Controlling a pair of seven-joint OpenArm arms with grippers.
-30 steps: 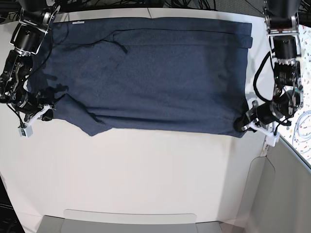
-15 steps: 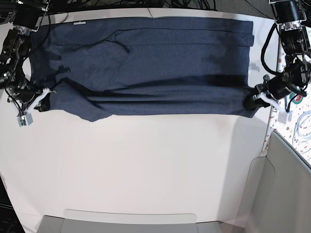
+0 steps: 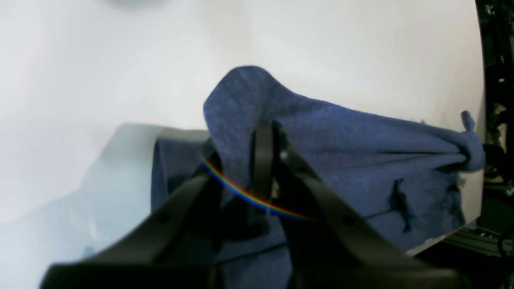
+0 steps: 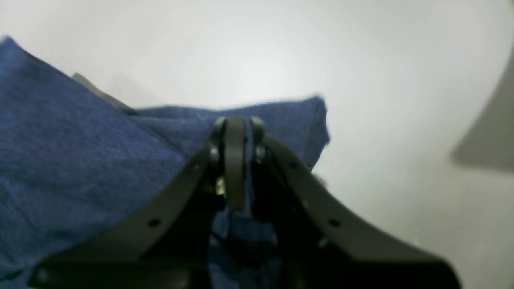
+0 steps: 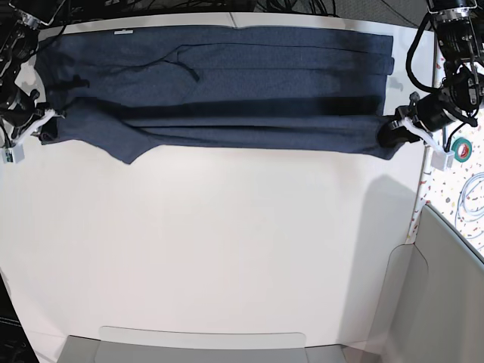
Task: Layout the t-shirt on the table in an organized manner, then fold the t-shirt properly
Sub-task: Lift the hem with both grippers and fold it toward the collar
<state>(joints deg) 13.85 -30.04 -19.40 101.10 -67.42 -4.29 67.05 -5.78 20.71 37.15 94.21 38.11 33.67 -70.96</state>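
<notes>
The dark navy t-shirt (image 5: 227,91) lies as a long band across the far side of the white table (image 5: 227,249), pulled taut between both arms. My left gripper (image 5: 389,136) at the right end of the base view is shut on the shirt's near corner. In the left wrist view its fingertips (image 3: 265,128) pinch a raised peak of the t-shirt (image 3: 341,132). At the left end, my right gripper (image 5: 47,130) is shut on the other near corner. The right wrist view shows the closed jaws of that gripper (image 4: 235,122) biting the t-shirt's (image 4: 80,152) edge. No lettering shows.
A speckled white strip (image 5: 435,189) runs along the table's right side, with a tape roll (image 5: 463,150) and a white cable (image 5: 473,193). A grey panel (image 5: 446,287) stands at the front right. A translucent tray (image 5: 204,344) lies at the front edge. Black cables hang behind the table.
Both grippers have moved toward the back of the table, still holding the shirt's near edge. The visible band of cloth has become narrower and its near edge straighter.
</notes>
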